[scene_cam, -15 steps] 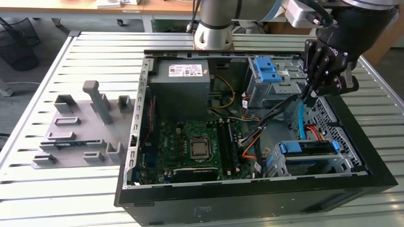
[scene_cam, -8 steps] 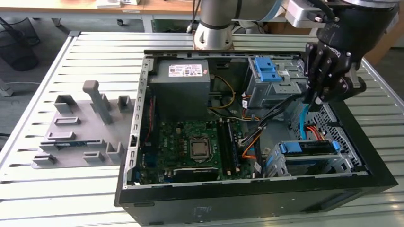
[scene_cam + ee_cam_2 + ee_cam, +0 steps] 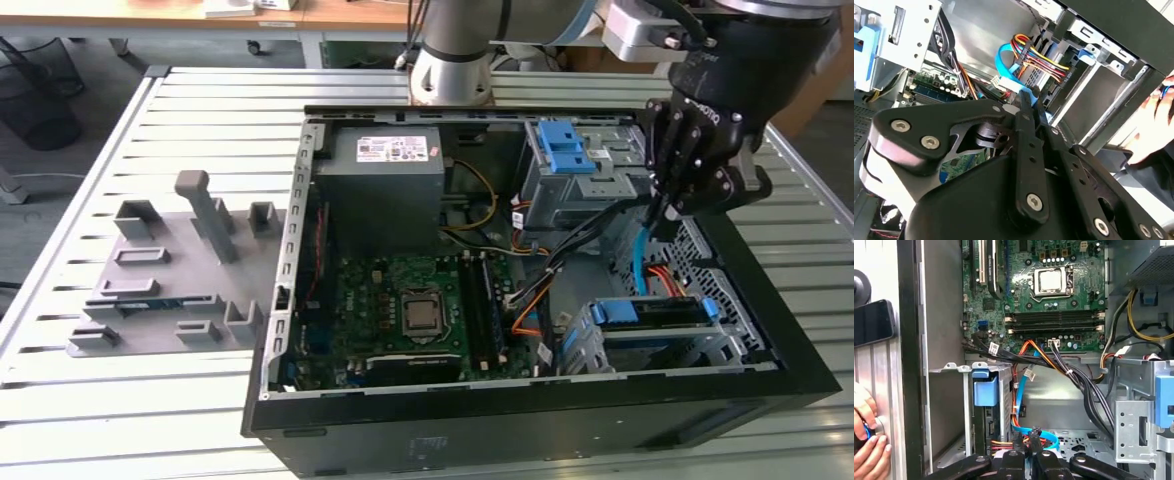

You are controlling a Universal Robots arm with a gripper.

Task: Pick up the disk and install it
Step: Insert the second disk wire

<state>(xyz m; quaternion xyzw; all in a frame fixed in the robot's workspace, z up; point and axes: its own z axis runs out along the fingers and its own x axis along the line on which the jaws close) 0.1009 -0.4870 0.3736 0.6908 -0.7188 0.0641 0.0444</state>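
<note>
Fingers on my gripper (image 3: 663, 215) look nearly closed with something thin between them. In the second wrist view the two black tips meet at the blue flat cable (image 3: 1006, 67), and I judge they are clamped on it.

I have the gripper hanging over the drive end of the open computer case (image 3: 287, 300), on the exterior view's right, above the bundle of black cables (image 3: 587, 240) that runs across the case. The case lies on its side on the slatted metal table (image 3: 200, 120), its open side up, which I take to be so that the arm can reach in from above.

The disk (image 3: 661, 312) is not in my grip. It sits in the lower drive cage (image 3: 694, 350) in the near corner of the case, framed by its blue carrier bracket (image 3: 985, 390), narrow side up. From here it looks seated in its bay, though I cannot tell whether it is fully latched.

Also inside the case are the green motherboard (image 3: 414, 310), the grey power supply (image 3: 387, 170) and an upper drive cage (image 3: 587, 170) with blue latches. A grey holding fixture (image 3: 174, 280) stands on the table beside the case, with no disk that I can see in it. A person's hand (image 3: 869, 445) rests at the outer wall of the case.
</note>
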